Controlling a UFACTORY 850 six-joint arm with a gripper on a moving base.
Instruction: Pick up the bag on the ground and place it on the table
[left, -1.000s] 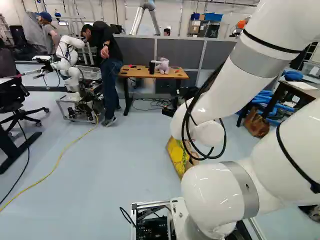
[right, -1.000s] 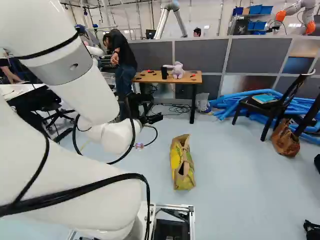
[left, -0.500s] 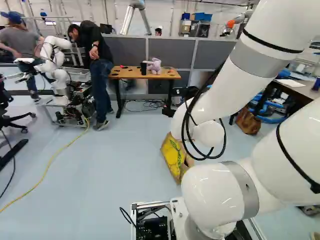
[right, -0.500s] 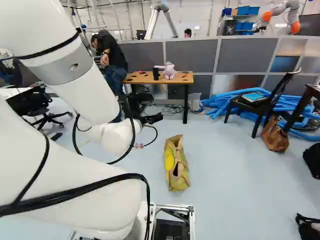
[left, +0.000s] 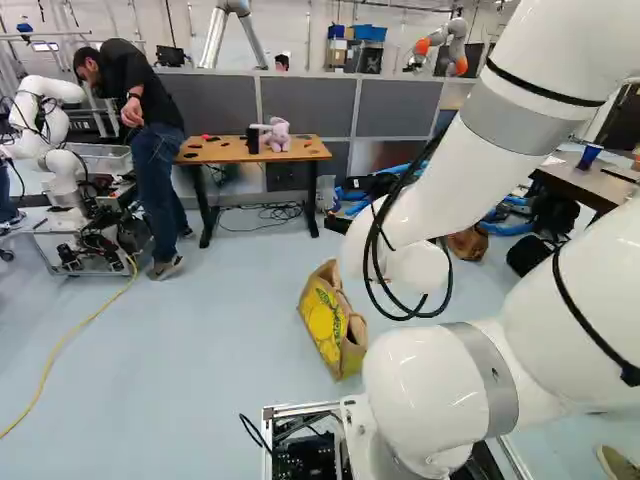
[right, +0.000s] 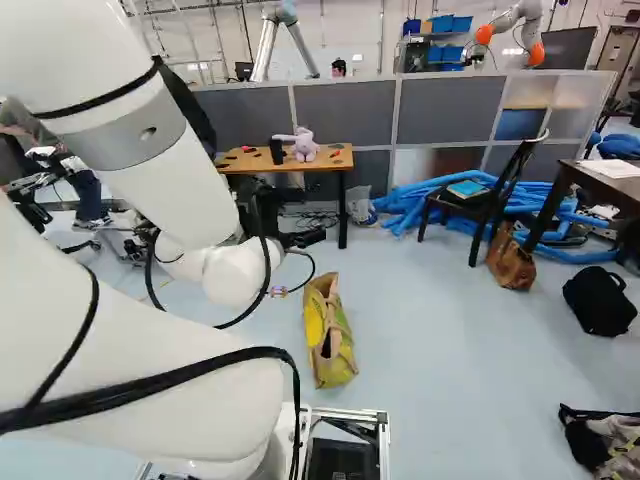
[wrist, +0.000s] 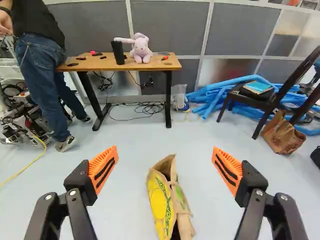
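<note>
In the right base view my gripper (right: 305, 238) hangs over the floor between the bag and the table. The wrist view shows the gripper (wrist: 165, 161) wide open, nothing between its orange pads. A yellow and brown paper bag (wrist: 161, 202) stands on the floor ahead of and below the fingers, apart from them. The same bag (left: 322, 322) is left of the arm's lower joints in the left base view. Beyond it is the wooden table (wrist: 90, 63), with a black cup (wrist: 118, 52), a plush rabbit (wrist: 141, 49) and small dark items on top.
Grey partitions (right: 350, 105) rise behind the table. A person (left: 155, 170) stands at its left end, beside another robot (left: 65, 170). Right of it are blue tubes (right: 410, 205), a black chair (right: 480, 205), a brown bag (right: 510, 262) and a black backpack (right: 598, 300). Cables (wrist: 142, 109) lie under the table.
The base has turned to the right, so the whole scene has slid left in both base views. The arm keeps its pose over its lowest joint. The bag still stands on the floor.
</note>
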